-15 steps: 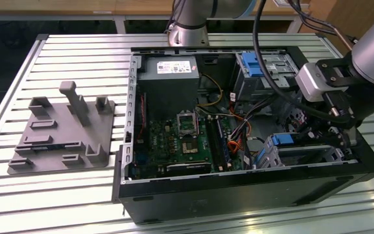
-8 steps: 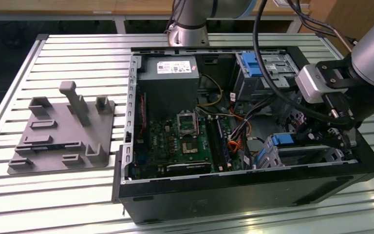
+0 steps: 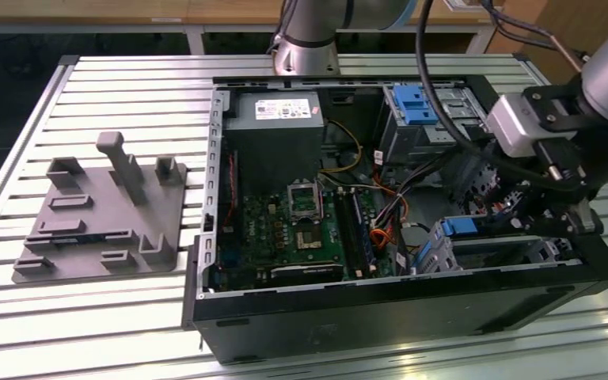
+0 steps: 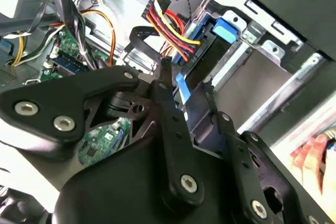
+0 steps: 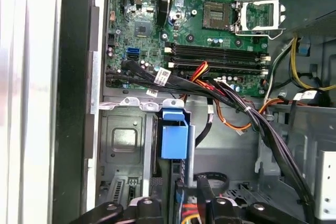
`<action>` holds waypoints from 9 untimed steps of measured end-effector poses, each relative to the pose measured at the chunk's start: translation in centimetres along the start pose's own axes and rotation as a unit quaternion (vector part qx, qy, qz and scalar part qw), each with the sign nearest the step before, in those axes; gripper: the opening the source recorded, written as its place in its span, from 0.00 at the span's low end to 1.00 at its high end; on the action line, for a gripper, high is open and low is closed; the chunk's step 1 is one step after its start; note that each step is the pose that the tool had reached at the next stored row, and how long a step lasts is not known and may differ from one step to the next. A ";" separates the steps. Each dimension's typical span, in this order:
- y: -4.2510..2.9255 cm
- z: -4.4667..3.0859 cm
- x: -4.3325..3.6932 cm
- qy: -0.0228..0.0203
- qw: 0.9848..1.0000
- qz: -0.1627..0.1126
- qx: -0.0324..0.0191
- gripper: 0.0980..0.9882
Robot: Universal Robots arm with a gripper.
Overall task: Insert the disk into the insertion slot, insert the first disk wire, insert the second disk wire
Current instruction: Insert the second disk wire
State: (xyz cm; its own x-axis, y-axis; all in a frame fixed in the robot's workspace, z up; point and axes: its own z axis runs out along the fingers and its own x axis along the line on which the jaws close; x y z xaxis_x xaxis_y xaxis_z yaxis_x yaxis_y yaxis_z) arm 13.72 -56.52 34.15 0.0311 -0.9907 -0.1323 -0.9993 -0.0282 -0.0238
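Pincer (image 4: 188,77) is down inside the open computer case (image 3: 389,305), right at the insertion slot (image 3: 505,252), the silver cage with a blue latch (image 5: 174,139) on its edge just ahead of the fingertips. The disk looks already seated in that cage, hidden by its walls, so the disk step reads as done and a wire step is in hand. Which of the two wires it is cannot be told. The jaws are only part open and look clamped on a disk wire (image 4: 182,88): a dark plug end with a light blue strip, wedged between the fingers (image 4: 167,103). A red-yellow-black wire bundle (image 4: 168,24) runs off just beyond the tips toward the cage mouth. The motherboard (image 5: 210,24) lies well past the pincer, beyond the cage, and loose black cables cross between the two. Judgement: the plug needs to be square to the disk's socket at the cage end and pushed straight in with the grip held firm. The neighbouring cables crowd that gap and could snag or tilt the plug. The case rests on the slatted counter (image 3: 124,95).
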 end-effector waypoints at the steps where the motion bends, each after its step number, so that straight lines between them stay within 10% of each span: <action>1: -0.01 -0.44 -0.08 0.000 1.000 0.000 0.000 0.33; 9: -0.13 -4.79 -1.15 0.000 1.000 0.004 0.001 0.17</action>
State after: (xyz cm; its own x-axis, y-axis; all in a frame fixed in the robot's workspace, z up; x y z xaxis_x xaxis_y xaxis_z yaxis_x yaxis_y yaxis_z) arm 13.72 -56.01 39.05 0.0236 -0.9909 -0.1322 -0.9995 -0.0205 -0.0243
